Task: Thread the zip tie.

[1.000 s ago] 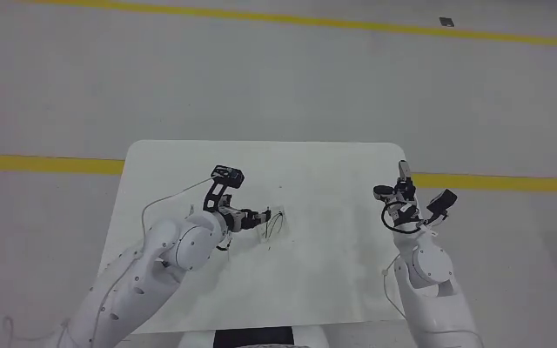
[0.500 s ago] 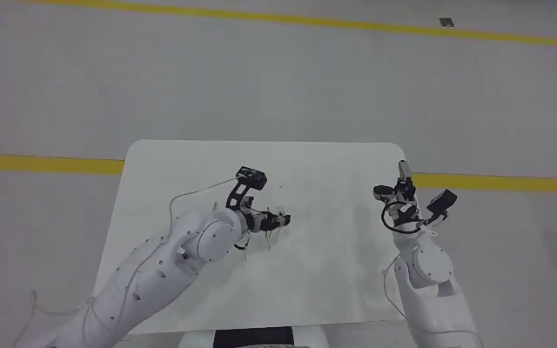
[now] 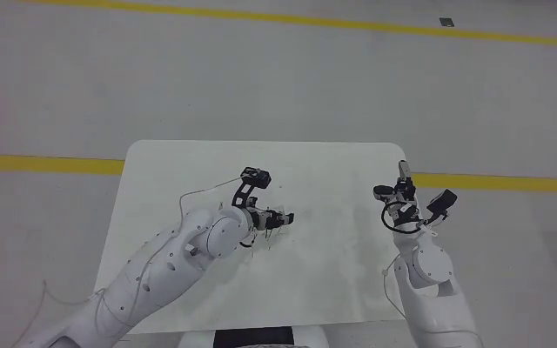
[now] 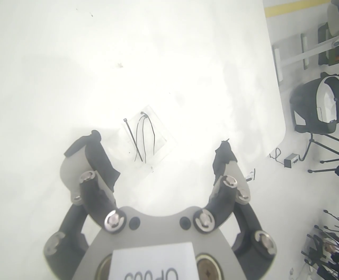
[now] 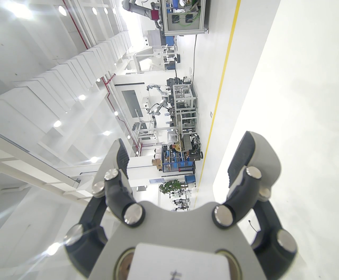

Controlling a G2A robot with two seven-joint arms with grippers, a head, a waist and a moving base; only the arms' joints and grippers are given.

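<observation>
near the middle of the white table [image 3: 348, 174], the left gripper [image 4: 159, 140] hangs above the black zip ties [image 4: 132, 138], fingers spread wide, gripping nothing. the ties lie loose on a clear plastic sheet [image 4: 160, 132], one straight, the others bowed. by the table's right edge, the right gripper [image 5: 184, 141] sits raised, also spread and empty.

A factory-style robotics hall: a pale, glossy floor [image 3: 261, 78] marked with yellow lines [image 3: 261, 17], and a white worktop [image 3: 331, 261] standing in the open. Farther off are metal-framed machine cells [image 5: 185, 16], other robot arms [image 5: 156, 88], a high ceiling with lights [image 5: 62, 10] and red pipes [image 5: 76, 23], and tripods [image 4: 323, 148].
</observation>
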